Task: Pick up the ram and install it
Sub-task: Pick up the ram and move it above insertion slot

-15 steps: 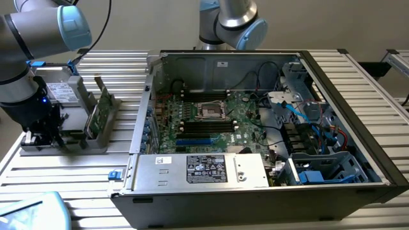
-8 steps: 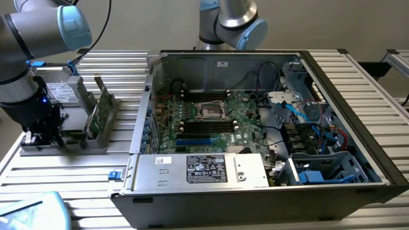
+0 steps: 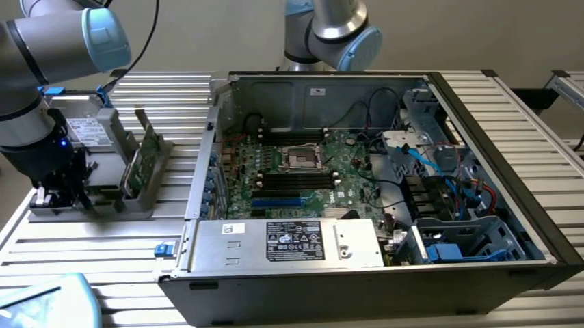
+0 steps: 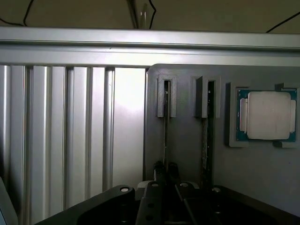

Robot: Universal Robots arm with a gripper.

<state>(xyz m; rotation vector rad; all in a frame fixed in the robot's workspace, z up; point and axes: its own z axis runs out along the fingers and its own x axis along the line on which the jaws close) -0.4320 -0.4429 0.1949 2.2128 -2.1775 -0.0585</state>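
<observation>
In the wrist view the ram [image 4: 166,122] stands on edge as a thin dark strip in a slot of the grey holder [image 4: 187,140]. My gripper [image 4: 165,168] is low over its near end, with dark fingers [image 4: 158,169] pressed close on both sides of it. A second thin stick [image 4: 205,136] stands in the neighbouring slot. In the exterior view my gripper [image 3: 65,197] reaches down into the grey holder [image 3: 137,205] at the exterior view's left. The open computer case [image 3: 365,273] shows the green motherboard [image 3: 301,171] with black memory slots [image 3: 284,181].
A silver-lidded processor [image 4: 267,115] lies in a recess of the holder. Broader green cards [image 3: 137,162] stand upright in the holder beside my arm. A second robot arm [image 3: 329,31] rises behind the case. Cables and drive cages [image 3: 456,205] crowd the case's right side. The slatted metal table [image 3: 109,273] surrounds everything.
</observation>
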